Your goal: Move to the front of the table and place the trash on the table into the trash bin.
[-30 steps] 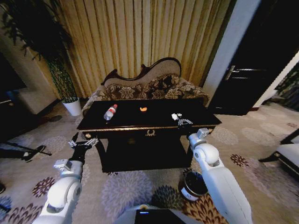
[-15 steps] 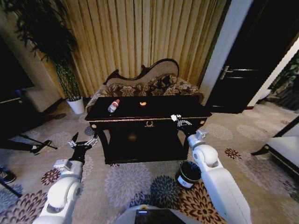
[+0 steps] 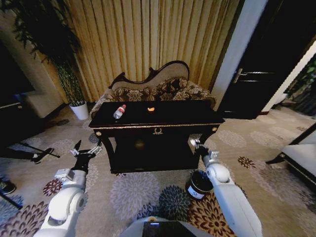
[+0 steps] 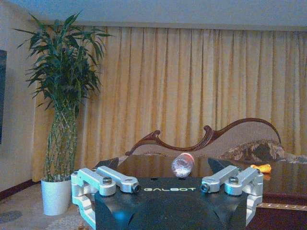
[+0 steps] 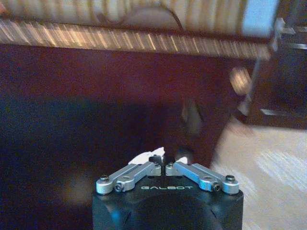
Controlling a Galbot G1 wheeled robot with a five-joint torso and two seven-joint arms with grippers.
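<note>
The right pincer [image 3: 193,143] has dropped from the surface [image 3: 187,112] edge, now swinging down in front of the table, still short of the trash bin [image 3: 199,183], clamping a white paper wad [image 5: 144,157]: light, crushable, needing only gentle pressure. The left pincer [image 3: 85,151] is idling apart.

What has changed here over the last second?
The right gripper, shut on a white scrap, has dropped from the table's top edge to below it, toward the bin. The camera also pulled back from the table. The bottle and orange scrap stayed put; the left gripper stayed open.
</note>
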